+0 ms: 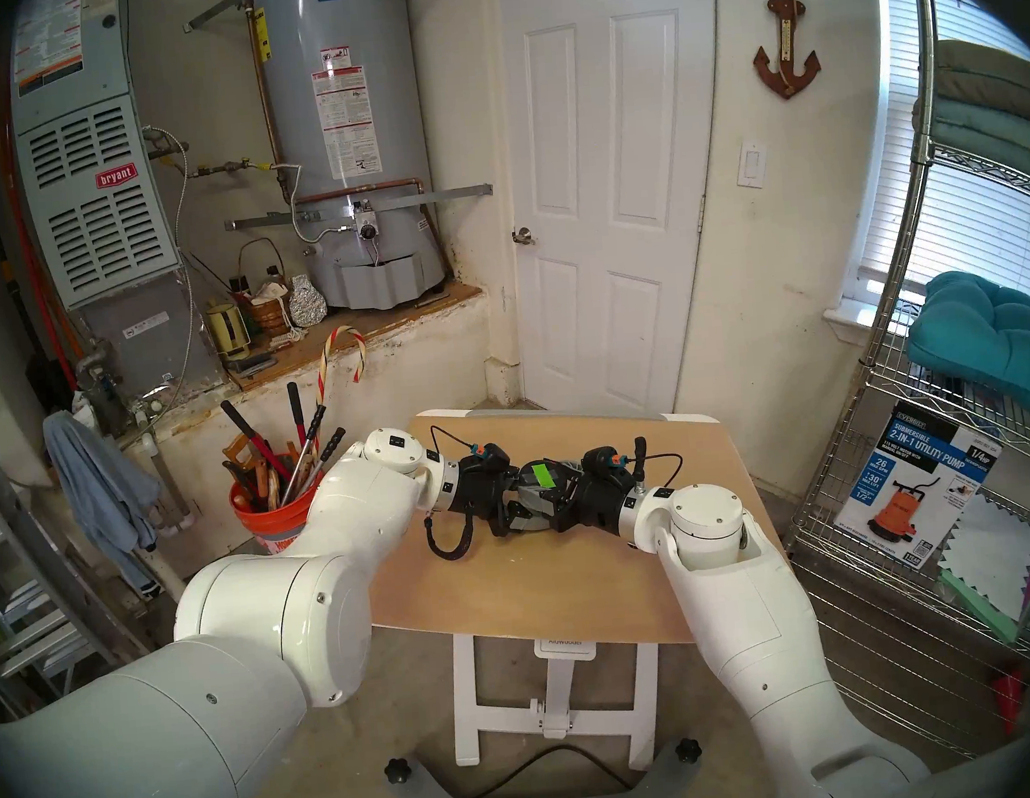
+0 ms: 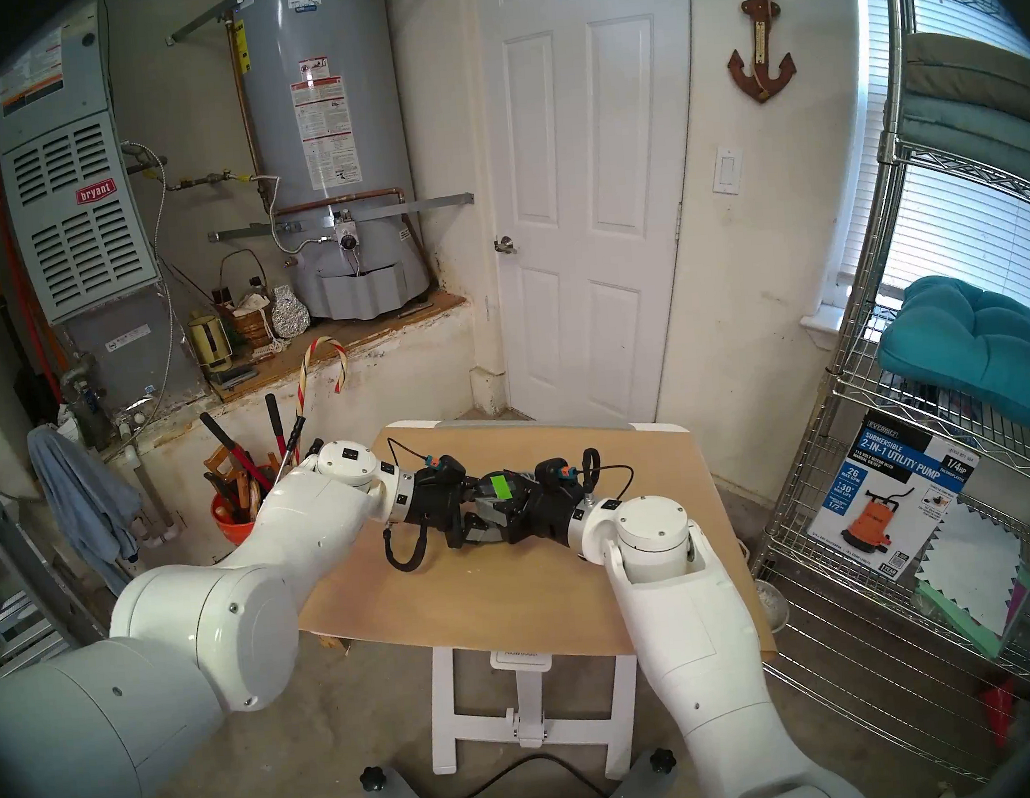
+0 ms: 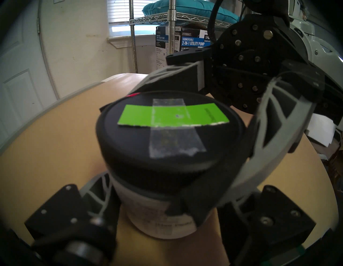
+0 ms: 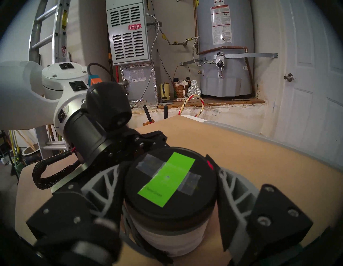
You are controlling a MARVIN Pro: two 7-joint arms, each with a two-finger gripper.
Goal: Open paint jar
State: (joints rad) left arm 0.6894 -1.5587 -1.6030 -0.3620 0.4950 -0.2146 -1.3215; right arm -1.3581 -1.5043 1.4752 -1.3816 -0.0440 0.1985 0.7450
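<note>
The two head views look steeply down from above the table's [image 1: 576,581] near edge toward the door, sharing almost the whole scene. The left wrist view sits very close and low, facing the wire shelf past the table's right edge. The right wrist view faces the furnace and water heater. Both share the jar's lid [image 3: 167,133] close up.

Matt black plastic lid [image 3: 167,141]
</note>
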